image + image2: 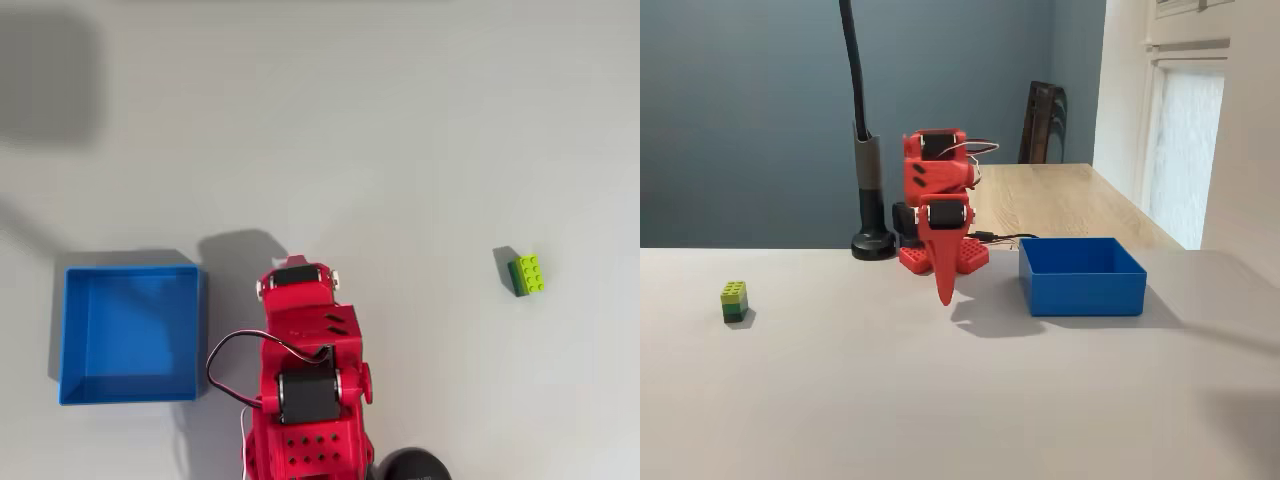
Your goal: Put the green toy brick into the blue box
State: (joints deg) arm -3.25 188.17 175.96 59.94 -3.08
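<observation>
Fixed view pictures show the red two-finger gripper (945, 292) pointing down at a slant, its tip close above the pale grey table (940, 400). The fingers are seen pressed together into one narrow wedge, and nothing is held between them. In the overhead view the fingers are hidden under the red arm (305, 370), so the gripper's state is judged from the fixed view alone.

The task is judged to be at its very first step: the reach for the brick is not yet made. The next move calls for a swing of the arm toward the brick, an opening of the fingers, and a descent over the brick so that it can be grasped by its sides.

The small green toy brick (734, 300), made of studded plastic with a lime-green top on a darker green layer, is seen in the fixed view well apart from the gripper, to its left, resting on the table. In the overhead view the green toy brick (527, 275) lies to the right of the arm.

The square, shallow, bright blue box (1082, 274) of plastic stands on the opposite side of the gripper, near it. Nothing is seen inside it in the overhead view (130, 335).
</observation>
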